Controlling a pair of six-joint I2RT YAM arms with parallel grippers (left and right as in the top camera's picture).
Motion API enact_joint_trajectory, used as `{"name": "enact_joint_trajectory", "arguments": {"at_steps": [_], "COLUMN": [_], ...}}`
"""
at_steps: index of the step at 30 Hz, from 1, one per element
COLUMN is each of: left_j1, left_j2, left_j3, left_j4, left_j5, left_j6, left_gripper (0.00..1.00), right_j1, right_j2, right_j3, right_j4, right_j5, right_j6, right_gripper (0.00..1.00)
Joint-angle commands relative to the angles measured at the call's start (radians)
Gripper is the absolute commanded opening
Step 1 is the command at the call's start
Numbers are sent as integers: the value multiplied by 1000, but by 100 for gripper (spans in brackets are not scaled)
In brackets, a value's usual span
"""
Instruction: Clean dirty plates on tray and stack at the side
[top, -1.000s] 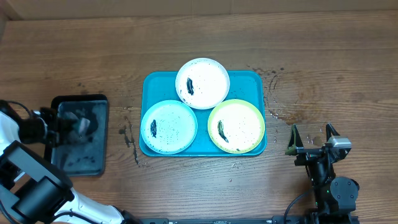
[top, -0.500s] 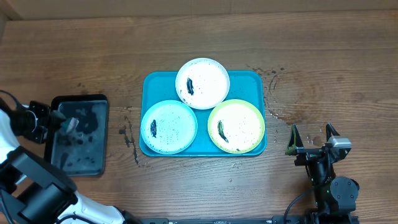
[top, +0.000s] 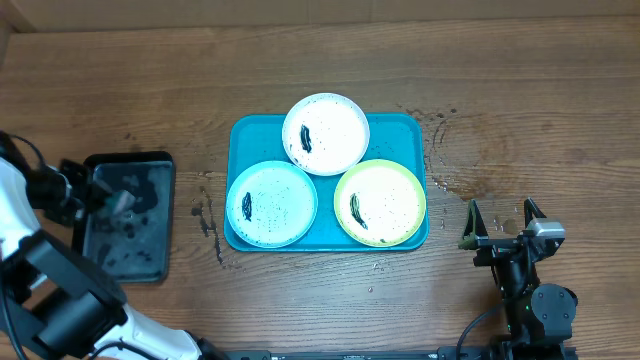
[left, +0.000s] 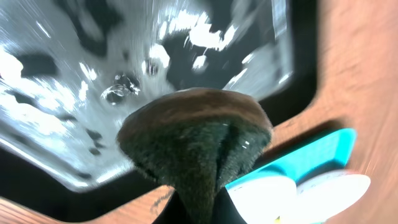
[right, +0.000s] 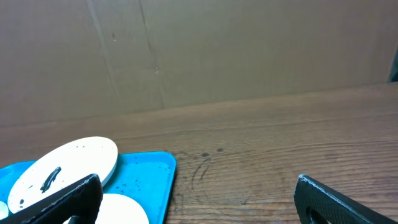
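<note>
Watching the turquoise tray (top: 240, 135) in the middle of the wooden table (top: 540, 100), I am seeing all three plates lying in it. The white plate (top: 325, 133) is sitting at the far rim, with the light blue plate (top: 271, 203) near-left and the yellow-green plate (top: 380, 203) near-right, each showing a dark smear. Left of it, well apart, the black tray (top: 140, 255) is glistening with water. Above it the left gripper (top: 108, 199) is pinching a dark sponge (left: 193, 143). The right gripper (top: 502, 222) is resting right of the turquoise tray, fingers spread wide around nothing.
</note>
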Motion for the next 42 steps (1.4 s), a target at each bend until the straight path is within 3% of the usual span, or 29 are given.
{"name": "enact_joint_trajectory", "arguments": {"at_steps": [1,5,7,9,20,25,32,39,42], "left_j1": [-27,-55,-59,-51,-25,-51,-74,-93,-124], "left_j2": [-58,-38,-2,6,-87,-87,-45,-169,-266], "left_j3": [21,-168,-314,-339,-5,-53,-214,16,38], "left_j4": [12,177,308,323,41,77,167,-42,-35], "left_j5": [-100,-108,-39,-39,-84,-167,-146,-128,-127], "left_j6": [-49,-107,-123,-123,-74,-121,-132,-73,-74], "left_gripper": [5,4,4,4,4,4,4,4,4], "right_j1": [-7,-7,-7,-7,-7,-7,-7,-7,-7], "right_j2": [-8,-8,-8,-8,-8,-8,-8,-8,-8], "right_j3": [-10,-10,-10,-10,-10,-10,-10,-10,-10], "right_j4": [7,7,7,6,7,7,6,6,6], "right_j5": [10,10,10,10,10,10,10,10,10], "right_j6": [-3,-3,-3,-3,-3,-3,-3,-3,-3], "right_gripper": [100,100,100,100,100,100,100,100,100]}}
